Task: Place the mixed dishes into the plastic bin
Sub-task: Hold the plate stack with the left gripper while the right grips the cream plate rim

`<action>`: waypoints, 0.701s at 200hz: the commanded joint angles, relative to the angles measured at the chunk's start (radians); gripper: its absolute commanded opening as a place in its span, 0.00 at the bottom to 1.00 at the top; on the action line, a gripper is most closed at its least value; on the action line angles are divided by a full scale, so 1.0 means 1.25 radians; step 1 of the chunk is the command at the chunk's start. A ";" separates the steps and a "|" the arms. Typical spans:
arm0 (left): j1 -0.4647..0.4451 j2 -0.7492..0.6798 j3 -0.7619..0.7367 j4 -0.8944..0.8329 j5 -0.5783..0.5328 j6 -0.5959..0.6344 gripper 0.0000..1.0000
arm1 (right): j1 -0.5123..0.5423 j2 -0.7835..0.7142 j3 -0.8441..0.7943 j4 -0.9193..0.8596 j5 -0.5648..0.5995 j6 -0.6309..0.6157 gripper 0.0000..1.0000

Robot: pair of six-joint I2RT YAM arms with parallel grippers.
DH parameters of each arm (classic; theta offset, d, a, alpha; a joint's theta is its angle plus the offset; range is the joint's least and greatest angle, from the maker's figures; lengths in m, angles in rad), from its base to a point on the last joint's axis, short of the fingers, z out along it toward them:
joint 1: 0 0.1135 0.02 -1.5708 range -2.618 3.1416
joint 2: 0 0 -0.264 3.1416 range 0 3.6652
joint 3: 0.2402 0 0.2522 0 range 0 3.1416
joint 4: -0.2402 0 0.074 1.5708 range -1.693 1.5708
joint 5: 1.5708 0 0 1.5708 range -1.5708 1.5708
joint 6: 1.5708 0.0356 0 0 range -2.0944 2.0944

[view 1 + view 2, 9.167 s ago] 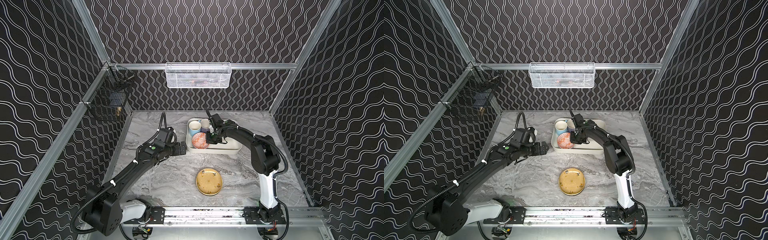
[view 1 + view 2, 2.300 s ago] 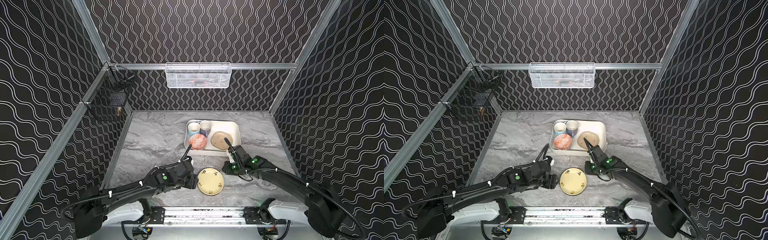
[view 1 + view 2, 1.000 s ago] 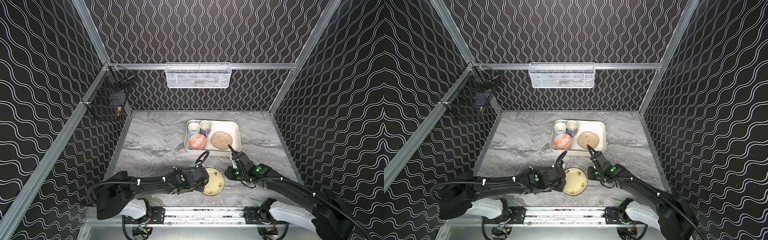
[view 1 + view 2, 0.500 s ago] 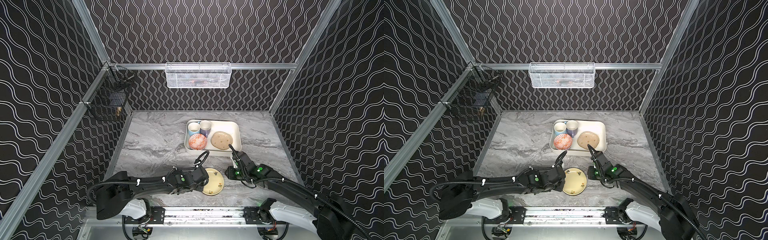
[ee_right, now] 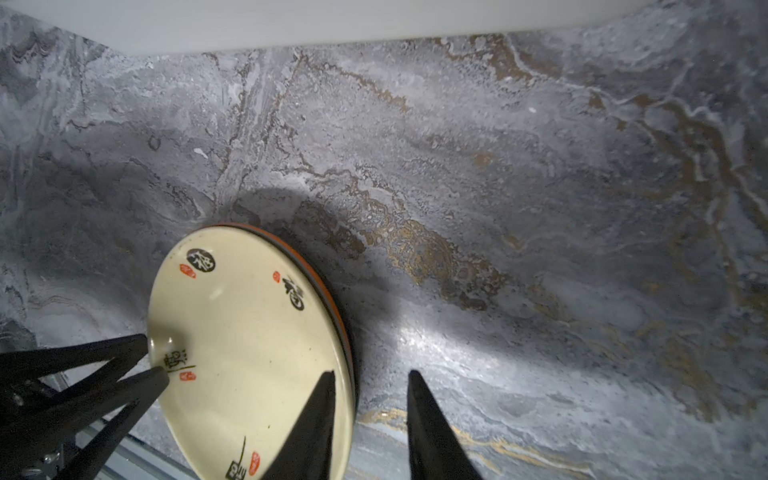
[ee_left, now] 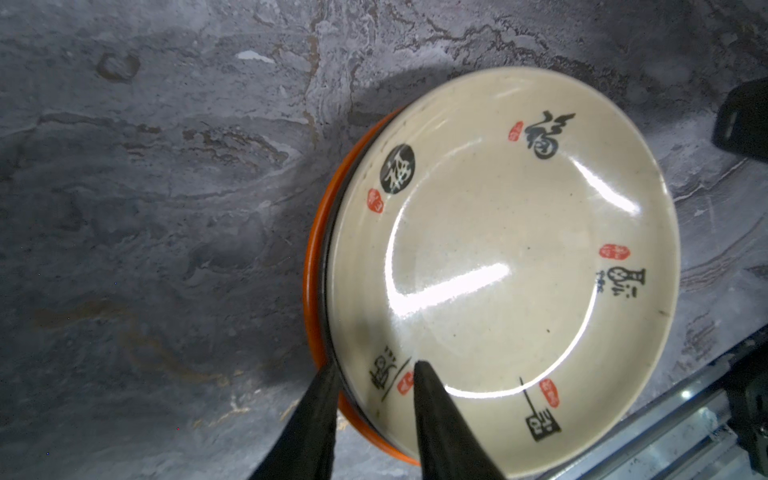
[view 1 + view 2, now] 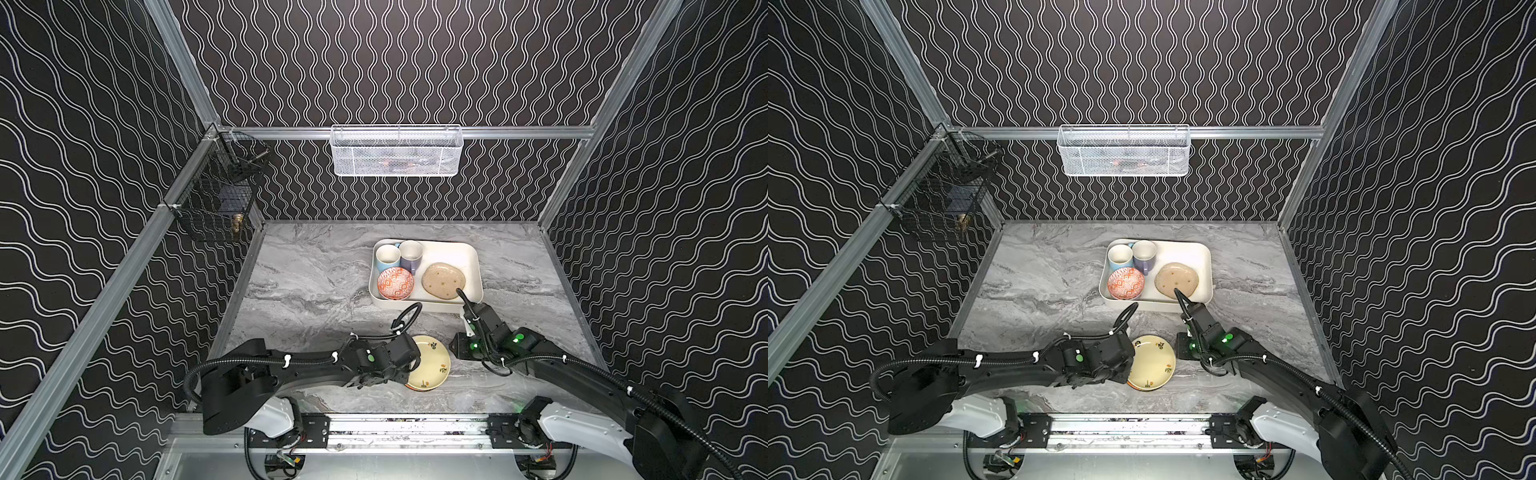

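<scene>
In the shallow cream-white plastic bin, towards the back of the grey marbled surface, a light-blue mug, a lilac mug, an orange-patterned bowl and a mustard plate are already sitting. Near the front, a glossy cream plate with black lettering is lying on a black plate and an orange plate, all three waiting. My left pincer is straddling that stack's rim, part-open; I cannot tell whether it is clamping. My right pincer is standing apart astride the opposite rim, gripping nothing.
</scene>
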 commanded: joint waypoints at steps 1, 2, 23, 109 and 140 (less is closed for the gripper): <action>-0.001 0.007 0.008 0.016 0.005 0.012 0.35 | 0.000 0.007 -0.008 0.026 -0.023 0.004 0.32; -0.001 0.008 0.009 0.016 0.005 0.012 0.35 | 0.000 0.008 -0.008 0.026 -0.024 0.004 0.32; -0.001 0.014 0.011 0.019 0.008 0.012 0.35 | 0.000 0.025 -0.017 0.042 -0.039 0.006 0.32; -0.001 0.021 0.006 0.029 0.012 0.008 0.35 | 0.000 0.037 -0.045 0.075 -0.064 0.017 0.12; -0.001 0.026 0.005 0.039 0.021 0.007 0.34 | 0.000 0.026 -0.045 0.057 -0.053 0.021 0.06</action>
